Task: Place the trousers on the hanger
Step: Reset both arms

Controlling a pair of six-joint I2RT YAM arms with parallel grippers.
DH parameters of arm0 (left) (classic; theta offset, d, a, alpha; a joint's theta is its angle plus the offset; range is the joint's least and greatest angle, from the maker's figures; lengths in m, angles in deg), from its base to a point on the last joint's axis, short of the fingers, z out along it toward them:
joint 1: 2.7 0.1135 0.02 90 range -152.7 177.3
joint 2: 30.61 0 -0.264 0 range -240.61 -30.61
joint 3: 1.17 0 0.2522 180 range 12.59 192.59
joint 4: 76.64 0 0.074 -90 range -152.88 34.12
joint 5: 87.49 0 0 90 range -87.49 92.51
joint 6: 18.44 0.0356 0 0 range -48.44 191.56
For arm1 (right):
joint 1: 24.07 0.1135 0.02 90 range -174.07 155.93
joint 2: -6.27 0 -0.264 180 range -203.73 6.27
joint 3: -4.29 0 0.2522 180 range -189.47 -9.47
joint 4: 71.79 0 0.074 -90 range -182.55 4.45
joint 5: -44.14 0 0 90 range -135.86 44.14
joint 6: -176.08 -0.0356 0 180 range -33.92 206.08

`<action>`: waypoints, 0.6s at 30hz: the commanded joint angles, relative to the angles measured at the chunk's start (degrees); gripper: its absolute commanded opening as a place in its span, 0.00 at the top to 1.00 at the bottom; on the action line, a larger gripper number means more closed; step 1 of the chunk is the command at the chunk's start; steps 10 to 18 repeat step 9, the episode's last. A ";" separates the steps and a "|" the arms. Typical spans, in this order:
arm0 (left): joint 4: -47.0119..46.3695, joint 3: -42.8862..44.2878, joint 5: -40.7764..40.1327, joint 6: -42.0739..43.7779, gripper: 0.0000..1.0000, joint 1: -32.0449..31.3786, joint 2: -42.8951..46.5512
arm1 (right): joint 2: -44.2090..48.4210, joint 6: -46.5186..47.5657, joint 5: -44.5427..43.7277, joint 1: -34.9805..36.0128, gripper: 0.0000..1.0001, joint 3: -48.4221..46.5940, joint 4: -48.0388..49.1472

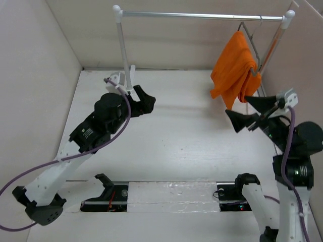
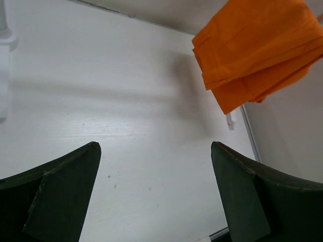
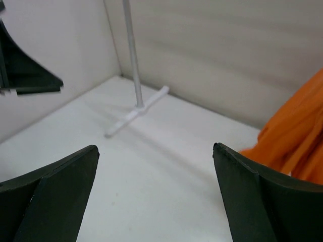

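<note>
Trousers (image 1: 234, 68) hang at the far right, folded in two over the bar of the hanger (image 1: 251, 38). Both halves fall down the two sides, so their weight keeps them from sliding off. The hanger's hook seems to rest on the silver rail (image 1: 202, 15), near its right post, and this holds the cloth above the table (image 1: 192, 136).

The right gripper (image 1: 248, 112) is just near the low edge of the trousers, with its jaws spread wide and nothing between them. In the right wrist view the orange cloth (image 3: 303, 131) is only at the right border, apart from the fingers (image 3: 262, 201).

The left gripper (image 1: 145, 101) is well apart, on the left side beside the left post, also wide and empty. Its camera looks across at the trousers (image 2: 252, 55). I judge that the placing is done, so neither arm needs to hold anything.
</note>
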 commanded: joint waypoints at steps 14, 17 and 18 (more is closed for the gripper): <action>-0.24 -20.87 -0.26 -8.53 0.14 0.20 19.55 | 20.72 13.41 -11.16 5.66 0.00 14.99 -29.99; -0.24 -20.87 -0.26 -8.53 0.14 0.20 19.55 | 20.72 13.41 -11.16 5.66 0.00 14.99 -29.99; -0.24 -20.87 -0.26 -8.53 0.14 0.20 19.55 | 20.72 13.41 -11.16 5.66 0.00 14.99 -29.99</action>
